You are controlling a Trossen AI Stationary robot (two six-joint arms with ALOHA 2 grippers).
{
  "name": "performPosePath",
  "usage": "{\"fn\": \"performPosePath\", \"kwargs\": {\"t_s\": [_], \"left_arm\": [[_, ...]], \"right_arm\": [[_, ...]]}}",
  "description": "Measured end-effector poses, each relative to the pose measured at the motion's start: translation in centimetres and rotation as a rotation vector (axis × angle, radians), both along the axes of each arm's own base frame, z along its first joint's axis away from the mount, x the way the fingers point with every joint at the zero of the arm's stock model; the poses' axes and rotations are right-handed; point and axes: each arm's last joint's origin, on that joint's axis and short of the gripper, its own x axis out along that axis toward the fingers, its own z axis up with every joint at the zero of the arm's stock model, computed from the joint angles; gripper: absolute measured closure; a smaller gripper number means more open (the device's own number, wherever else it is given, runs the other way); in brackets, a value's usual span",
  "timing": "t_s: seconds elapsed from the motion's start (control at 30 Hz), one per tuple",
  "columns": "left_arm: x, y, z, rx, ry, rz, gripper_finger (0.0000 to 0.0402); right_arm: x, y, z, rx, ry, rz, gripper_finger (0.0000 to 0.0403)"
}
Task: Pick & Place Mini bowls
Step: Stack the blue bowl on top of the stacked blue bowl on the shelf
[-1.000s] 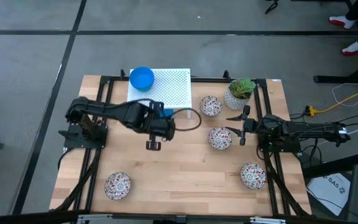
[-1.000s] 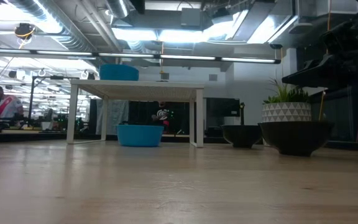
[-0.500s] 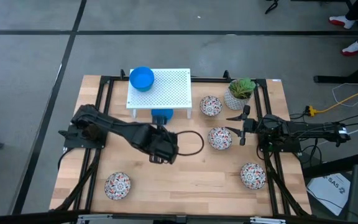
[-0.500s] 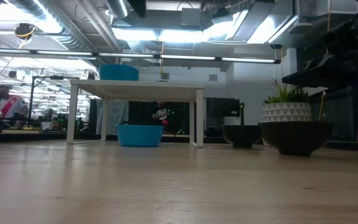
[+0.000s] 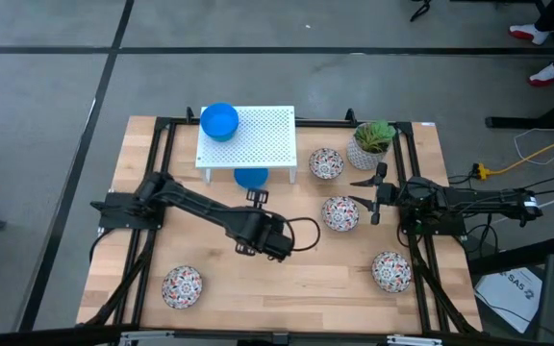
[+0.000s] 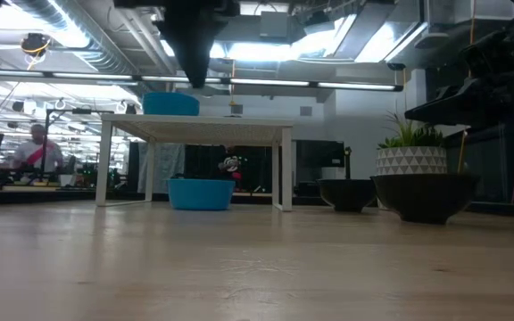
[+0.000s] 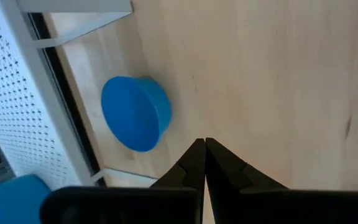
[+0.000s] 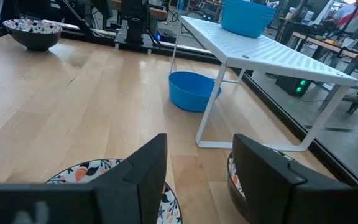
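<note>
Left gripper [image 7: 204, 144], fingers pressed together and empty, hangs over bare wooden table [image 5: 306, 274] mid-surface, near one blue mini bowl [image 5: 251, 178] under the white perforated stand [image 5: 258, 135], another blue bowl [image 5: 219, 121] on top; right gripper [image 5: 366, 196], jaws apart and empty, sits beside a floral mini bowl [image 5: 340, 213].

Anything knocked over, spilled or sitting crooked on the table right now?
Nothing stands out. The blue bowl under the white perforated stand and the blue bowl on top sit upright, as do the four floral bowls and the plant pot.
</note>
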Motion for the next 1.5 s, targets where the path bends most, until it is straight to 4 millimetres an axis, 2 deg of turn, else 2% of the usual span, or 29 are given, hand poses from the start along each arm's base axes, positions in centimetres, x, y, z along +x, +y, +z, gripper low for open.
{"fn": "performPosePath", "kwargs": {"t_s": [0.1, 0.33, 0.53, 0.73, 0.83, 1.03, 1.23, 1.5], "left_arm": [[0.0, 0.2, -0.8, 0.064, 0.013, -0.013, 0.0400], [-2.9, 1.9, -4.3, 0.254, -0.055, 0.062, 0.0400], [-5.2, 2.7, -7.1, 0.209, -0.222, 0.083, 0.0399], [-6.9, 3.0, -8.6, 0.155, -0.376, 0.031, 0.0398], [-7.7, 3.5, -9.3, 0.150, -0.393, 0.027, 0.0396], [-7.9, 4.6, -10.4, 0.118, -0.358, 0.062, 0.0396], [-6.9, 6.0, -10.5, 0.013, -0.404, 0.126, 0.0390], [-6.4, 6.7, -10.5, -0.013, -0.393, 0.083, 0.0327]], "right_arm": [[0.0, 0.0, 0.0, 0.000, 0.001, 0.000, 0.0221], [0.0, 0.0, 0.0, 0.000, 0.000, 0.000, 0.0221], [0.0, 0.0, 0.0, 0.000, 0.000, 0.000, 0.0221], [0.0, 0.0, 0.0, 0.000, 0.000, 0.000, 0.0221], [0.0, 0.0, 0.0, 0.000, 0.000, 0.000, 0.0221], [0.0, 0.0, 0.0, 0.000, 0.001, 0.000, 0.0221], [0.0, 0.0, 0.0, 0.000, 0.000, 0.000, 0.0221], [0.0, 0.0, 0.0, 0.000, 0.000, 0.000, 0.0221]]}}
